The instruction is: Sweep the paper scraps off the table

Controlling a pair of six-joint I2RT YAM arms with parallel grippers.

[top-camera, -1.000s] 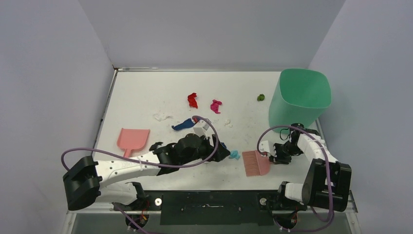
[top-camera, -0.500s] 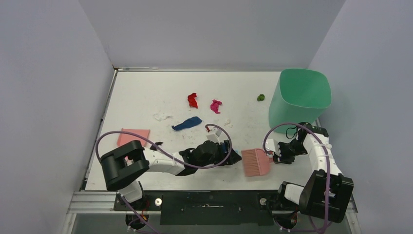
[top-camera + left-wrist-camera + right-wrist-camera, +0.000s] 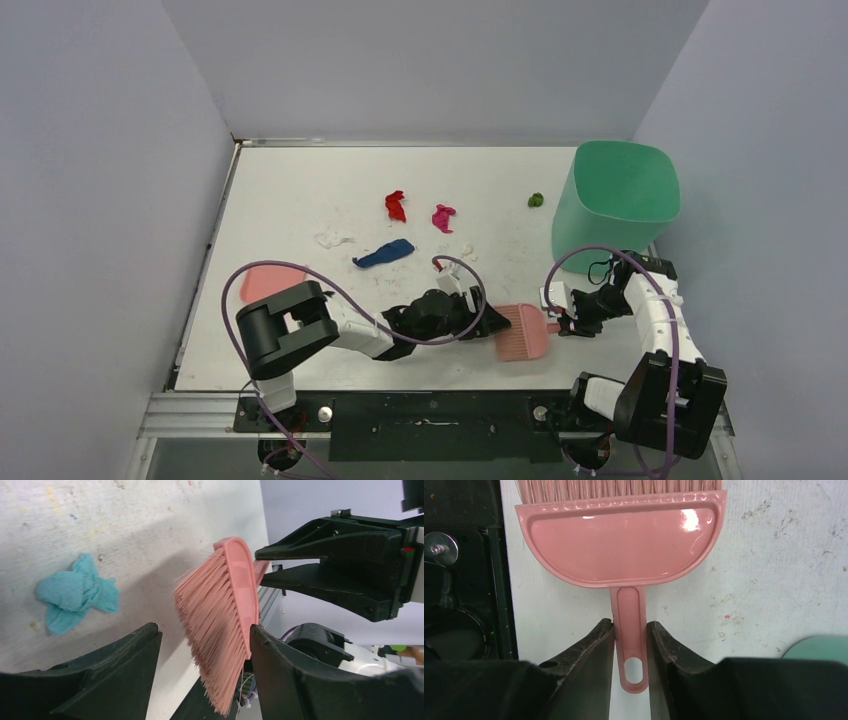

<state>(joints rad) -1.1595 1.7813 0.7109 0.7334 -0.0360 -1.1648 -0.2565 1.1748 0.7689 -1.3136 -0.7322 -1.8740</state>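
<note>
The sweeping is hardly begun, I judge. The paper scraps (image 3: 396,205) — red, magenta, dark blue, white, green — lie scattered over the middle and far part of the table (image 3: 290,180), and a cyan scrap (image 3: 75,592) lies toward the near edge, just beside the pink brush (image 3: 522,332). The right gripper (image 3: 630,627) is clenched on the brush handle (image 3: 628,607). The left gripper (image 3: 205,630) stands wide and released, grasping nothing. The pink dustpan (image 3: 262,280) lies apart by the left edge — all is left to collect.
</note>
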